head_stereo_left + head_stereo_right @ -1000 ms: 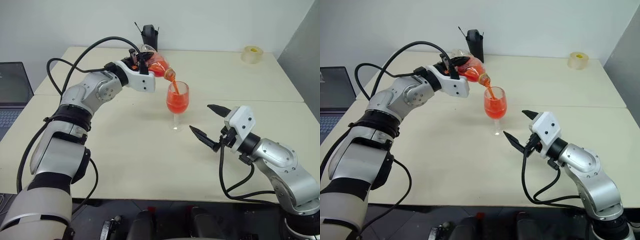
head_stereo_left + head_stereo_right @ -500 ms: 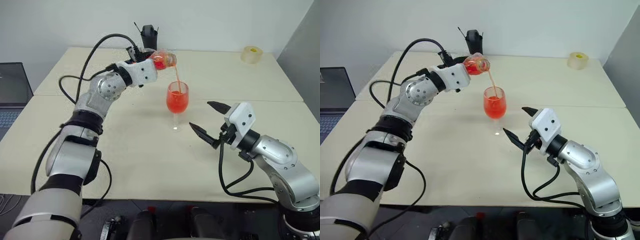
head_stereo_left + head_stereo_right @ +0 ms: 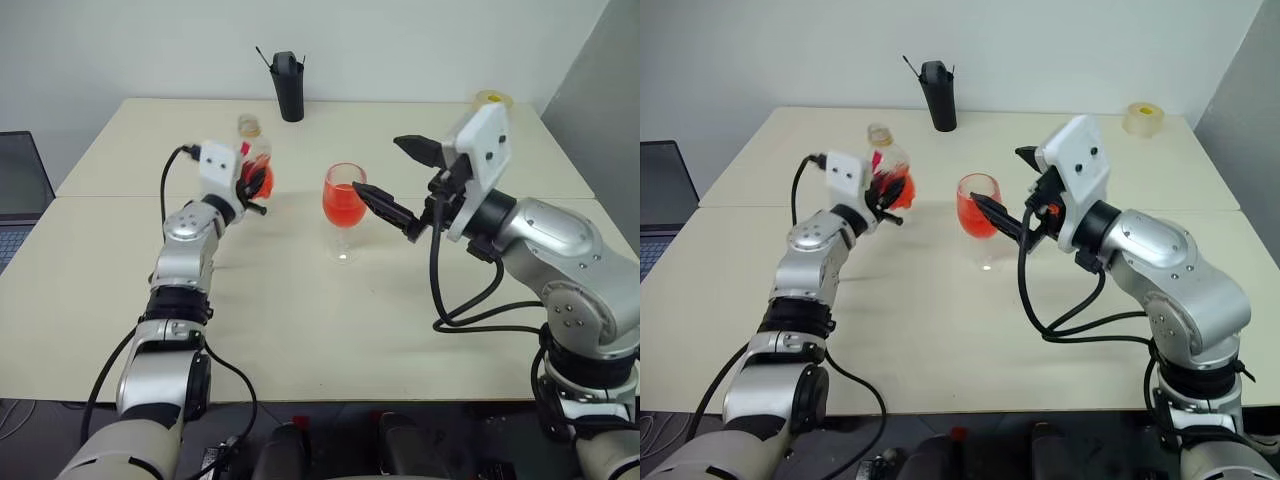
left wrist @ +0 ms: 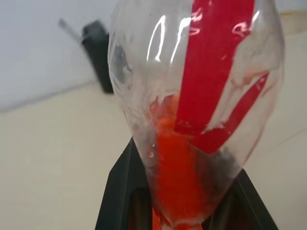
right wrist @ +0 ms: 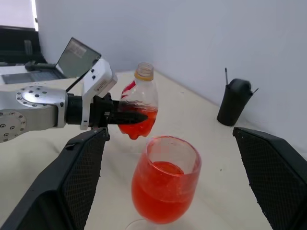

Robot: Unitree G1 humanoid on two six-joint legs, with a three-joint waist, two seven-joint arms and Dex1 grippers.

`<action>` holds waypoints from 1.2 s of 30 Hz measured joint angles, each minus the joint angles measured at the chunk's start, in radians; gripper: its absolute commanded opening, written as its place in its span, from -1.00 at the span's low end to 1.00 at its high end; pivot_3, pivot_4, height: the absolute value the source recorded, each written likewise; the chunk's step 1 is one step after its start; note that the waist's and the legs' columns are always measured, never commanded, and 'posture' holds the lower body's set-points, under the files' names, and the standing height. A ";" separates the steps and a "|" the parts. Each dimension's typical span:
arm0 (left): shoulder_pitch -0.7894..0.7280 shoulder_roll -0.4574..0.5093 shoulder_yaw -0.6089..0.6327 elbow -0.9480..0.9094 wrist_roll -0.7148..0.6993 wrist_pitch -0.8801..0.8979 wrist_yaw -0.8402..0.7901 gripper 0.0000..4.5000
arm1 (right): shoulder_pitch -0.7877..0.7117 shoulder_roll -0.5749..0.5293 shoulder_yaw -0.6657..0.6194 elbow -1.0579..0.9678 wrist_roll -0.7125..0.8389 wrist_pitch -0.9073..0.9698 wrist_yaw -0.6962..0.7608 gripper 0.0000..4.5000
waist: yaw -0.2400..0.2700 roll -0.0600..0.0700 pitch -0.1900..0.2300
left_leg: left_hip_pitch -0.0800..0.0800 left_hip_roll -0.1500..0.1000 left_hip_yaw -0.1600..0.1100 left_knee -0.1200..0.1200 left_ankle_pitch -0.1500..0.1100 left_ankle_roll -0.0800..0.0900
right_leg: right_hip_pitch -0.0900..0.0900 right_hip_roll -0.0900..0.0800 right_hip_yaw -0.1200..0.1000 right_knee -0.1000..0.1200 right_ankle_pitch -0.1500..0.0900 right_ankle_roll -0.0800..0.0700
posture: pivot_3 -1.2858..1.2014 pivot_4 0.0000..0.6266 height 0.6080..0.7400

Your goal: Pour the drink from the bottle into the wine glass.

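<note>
— Background and surface, as we record them: white wall behind; pale beige desk (image 3: 300, 320) made of two tops pushed together; tall black cup (image 3: 289, 85) at the far edge; roll of tape (image 3: 1142, 117) at the far right corner; dark laptop (image 3: 660, 190) off the desk's left side.

— Item one?

— Small clear plastic bottle (image 3: 254, 160) with rounded body and narrow neck, upright and uncapped, over the left half of the desk. We note the left gripper (image 3: 256, 186) with its black fingers (image 4: 120, 187) clamped on the bottle's lower body. A little bright red translucent drink (image 5: 139, 123) sits in its bottom.

— Item two?

— Clear stemmed wine glass (image 3: 343, 205), standing on the desk near the middle, right of the bottle and apart from it. We list its bowl as about half full of the same red drink.

— And the other arm?

— Right gripper (image 3: 400, 180), raised beside the glass on its right, fingers (image 3: 385, 205) spread wide and holding nothing; one fingertip sits close to the bowl, though we cannot tell if it touches.
</note>
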 measured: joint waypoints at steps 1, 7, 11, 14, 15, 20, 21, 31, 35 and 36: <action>0.016 -0.003 0.018 -0.007 -0.010 0.023 0.018 -0.66 | -0.014 0.004 0.001 0.008 0.005 0.019 -0.003 1.00 | 0.001 0.000 0.000 | 0.000 0.000 0.000 0.000 0.000 0.000 | 0.000 0.000 0.000 0.000 0.000 0.000 | 0.03 -0.52 1.00; 0.118 -0.020 0.066 -0.074 -0.020 0.064 0.120 -0.66 | -0.041 0.006 0.063 0.029 0.021 0.046 0.011 1.00 | 0.011 -0.002 -0.001 | 0.000 -0.002 0.000 0.000 0.000 0.000 | 0.000 -0.002 0.000 0.000 0.000 0.000 | 0.03 -0.52 1.00; 0.139 -0.027 0.066 -0.083 -0.015 0.064 0.162 -0.34 | -0.045 0.005 0.080 0.040 0.020 0.042 0.025 1.00 | 0.011 -0.002 -0.001 | 0.000 -0.001 0.000 0.000 0.000 0.000 | 0.000 -0.002 0.000 -0.001 0.000 0.000 | 0.03 -0.52 1.00; 0.145 -0.035 0.071 -0.100 -0.020 0.070 0.184 0.10 | -0.047 0.003 0.096 0.047 0.018 0.029 0.033 1.00 | 0.009 -0.002 -0.001 | 0.000 -0.001 0.000 0.000 0.000 0.000 | 0.000 -0.002 0.000 -0.001 0.000 0.000 | 0.03 -0.52 1.00; 0.148 -0.036 0.075 -0.108 -0.023 0.078 0.190 0.24 | -0.048 0.001 0.106 0.048 0.018 0.026 0.037 1.00 | 0.008 -0.002 -0.001 | 0.000 -0.001 0.000 0.000 0.000 0.000 | 0.000 -0.002 0.000 -0.001 0.000 0.000 | 0.03 -0.52 1.00; 0.175 -0.036 0.078 -0.154 -0.026 0.096 0.199 0.96 | -0.049 -0.006 0.120 0.056 0.017 0.017 0.055 1.00 | 0.007 -0.002 -0.001 | 0.000 -0.001 0.000 0.000 0.000 0.000 | 0.000 -0.002 0.000 -0.002 0.000 0.000 | 0.03 -0.52 1.00; 0.182 -0.036 0.078 -0.163 -0.027 0.104 0.201 0.98 | -0.049 -0.007 0.124 0.059 0.016 0.014 0.057 1.00 | 0.007 -0.002 -0.001 | 0.000 -0.001 0.000 0.000 0.000 0.000 | 0.000 -0.002 0.000 -0.003 0.000 0.000 | 0.03 -0.52 1.00; 0.289 0.084 0.077 -0.471 -0.076 0.292 0.113 0.98 | -0.050 -0.031 0.147 0.090 -0.019 -0.020 0.093 1.00 | 0.007 -0.002 -0.001 | 0.000 0.000 0.000 -0.001 0.000 0.000 | 0.000 -0.003 0.000 -0.003 0.000 0.000 | 0.03 -0.52 1.00; 0.316 0.193 0.090 -0.575 -0.142 0.361 -0.015 0.98 | -0.051 -0.048 0.147 0.103 -0.023 -0.035 0.114 1.00 | 0.007 -0.002 -0.001 | 0.000 0.000 0.000 -0.001 0.000 0.000 | 0.000 -0.003 0.000 -0.004 0.000 0.000 | 0.03 -0.52 1.00; 0.321 0.228 0.093 -0.577 -0.158 0.367 -0.057 0.98 | -0.051 -0.054 0.147 0.107 -0.023 -0.038 0.120 1.00 | 0.007 -0.002 -0.001 | 0.000 0.000 0.000 -0.001 0.000 0.000 | 0.000 -0.003 0.000 -0.004 0.000 0.000 | 0.03 -0.52 1.00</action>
